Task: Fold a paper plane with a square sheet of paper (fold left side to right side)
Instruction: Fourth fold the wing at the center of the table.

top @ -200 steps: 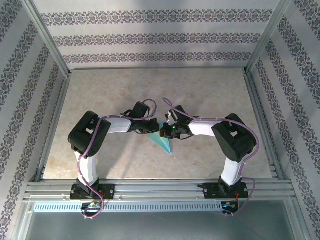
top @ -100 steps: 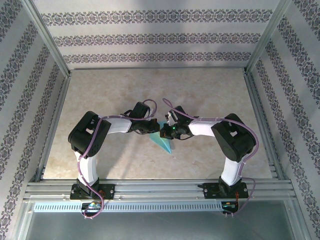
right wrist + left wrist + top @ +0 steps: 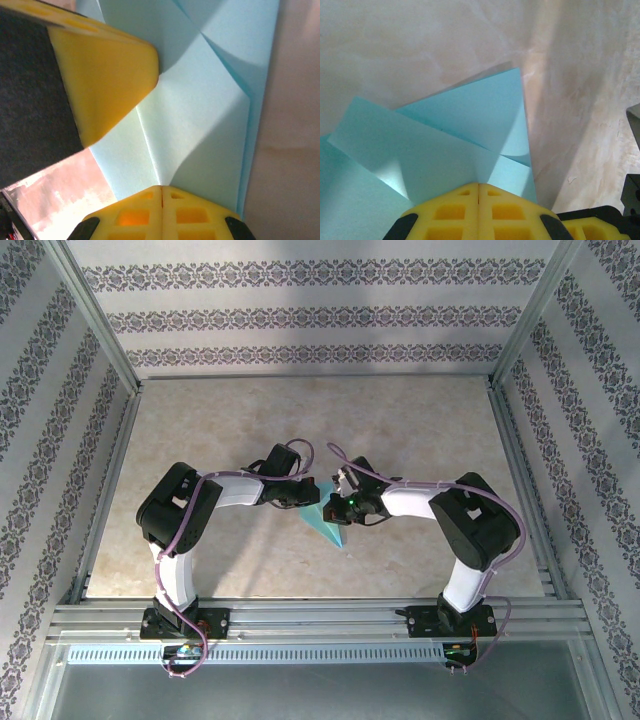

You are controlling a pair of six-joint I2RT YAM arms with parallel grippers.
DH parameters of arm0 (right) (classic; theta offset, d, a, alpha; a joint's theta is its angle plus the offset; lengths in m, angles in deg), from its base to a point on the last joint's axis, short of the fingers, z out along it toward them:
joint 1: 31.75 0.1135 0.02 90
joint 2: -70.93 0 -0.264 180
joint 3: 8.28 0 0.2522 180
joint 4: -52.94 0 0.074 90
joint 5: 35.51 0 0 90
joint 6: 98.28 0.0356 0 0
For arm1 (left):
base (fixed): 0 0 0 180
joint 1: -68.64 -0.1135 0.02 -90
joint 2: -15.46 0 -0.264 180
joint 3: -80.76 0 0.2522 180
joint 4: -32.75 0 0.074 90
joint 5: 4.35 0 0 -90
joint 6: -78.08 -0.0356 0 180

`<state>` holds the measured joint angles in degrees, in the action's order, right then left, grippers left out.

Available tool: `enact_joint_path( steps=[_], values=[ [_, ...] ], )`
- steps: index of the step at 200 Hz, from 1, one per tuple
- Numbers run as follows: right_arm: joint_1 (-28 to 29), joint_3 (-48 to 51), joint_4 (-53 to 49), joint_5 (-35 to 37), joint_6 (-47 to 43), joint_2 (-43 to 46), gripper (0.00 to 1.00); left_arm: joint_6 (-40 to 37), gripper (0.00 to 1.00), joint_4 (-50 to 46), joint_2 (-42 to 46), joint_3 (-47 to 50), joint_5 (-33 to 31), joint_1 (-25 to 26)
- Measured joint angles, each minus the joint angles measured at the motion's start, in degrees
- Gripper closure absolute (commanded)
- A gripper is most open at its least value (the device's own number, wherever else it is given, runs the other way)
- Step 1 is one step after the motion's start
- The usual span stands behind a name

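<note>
Worktop (image 3: 400,420), middle, just in front of both arms: the sheet of paper (image 3: 326,528) is found lying flat, partly folded, with several layers and creases noted. It lies bare on the worktop, inside nothing.

The left pincer (image 3: 303,502) is seen with its 2 fingers pressed together, tips down at the paper's edge. The right pincer (image 3: 335,510) is likewise together, tips on the paper. Whether a layer is nipped by either cannot be told.

Risks judged:
- The thin sheet may be dragged or rumpled if the tips are slid under pressure.
- The crease may be set crooked if a flap springs up.
- The 2 pincers, just beside each other, may be knocked together.
</note>
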<state>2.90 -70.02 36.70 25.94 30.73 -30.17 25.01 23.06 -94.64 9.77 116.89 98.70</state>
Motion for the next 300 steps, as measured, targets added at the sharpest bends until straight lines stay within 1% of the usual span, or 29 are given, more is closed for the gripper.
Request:
enact_joint_path(
  steps=[106,300],
  values=[
    [0.5,4.4,1.0,0.0,-0.2,3.4,1.0,0.0,1.0,-0.4,0.0,-0.2,0.0,0.4],
    [1.6,11.2,-3.1,0.0,-0.2,11.0,1.0,0.0,1.0,-1.6,-0.2,-0.9,0.0,0.4]
  ],
)
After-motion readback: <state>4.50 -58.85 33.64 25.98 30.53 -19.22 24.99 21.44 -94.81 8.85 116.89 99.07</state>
